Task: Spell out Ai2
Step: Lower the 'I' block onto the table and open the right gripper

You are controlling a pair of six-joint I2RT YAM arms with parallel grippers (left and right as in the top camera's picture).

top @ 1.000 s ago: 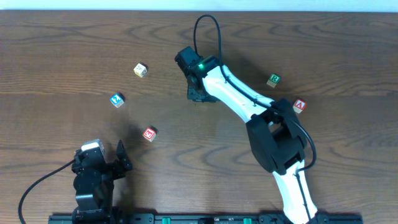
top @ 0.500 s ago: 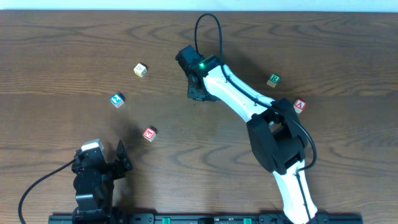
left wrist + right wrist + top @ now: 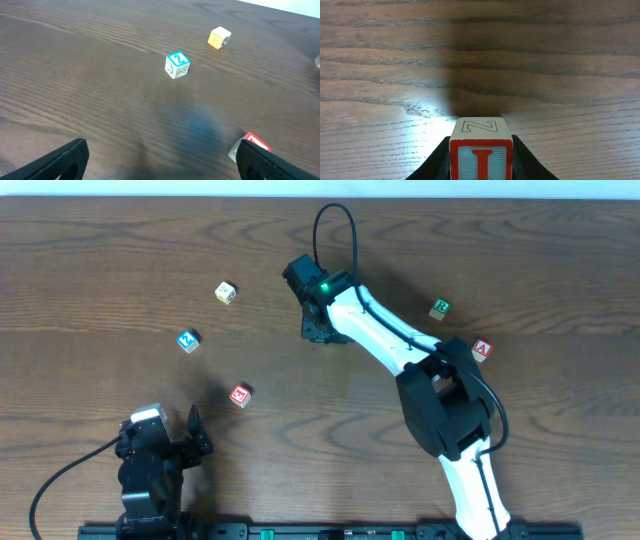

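My right gripper point(image 3: 318, 332) is shut on the red "I" cube point(image 3: 481, 150), which fills the gap between its fingers low over the table, back centre. In the overhead view the cube is hidden under the gripper. The blue "2" cube point(image 3: 187, 340) lies at the left and also shows in the left wrist view point(image 3: 177, 65). The red "A" cube point(image 3: 482, 350) lies at the right, beside the right arm. My left gripper point(image 3: 195, 435) is open and empty at the front left point(image 3: 162, 167), well short of the "2" cube.
A red cube with a curved letter point(image 3: 239, 394) lies near the left gripper, and in the left wrist view point(image 3: 248, 145) it sits just by the right finger. A yellow-white cube point(image 3: 226, 292) lies back left. A green cube point(image 3: 440, 308) lies back right.
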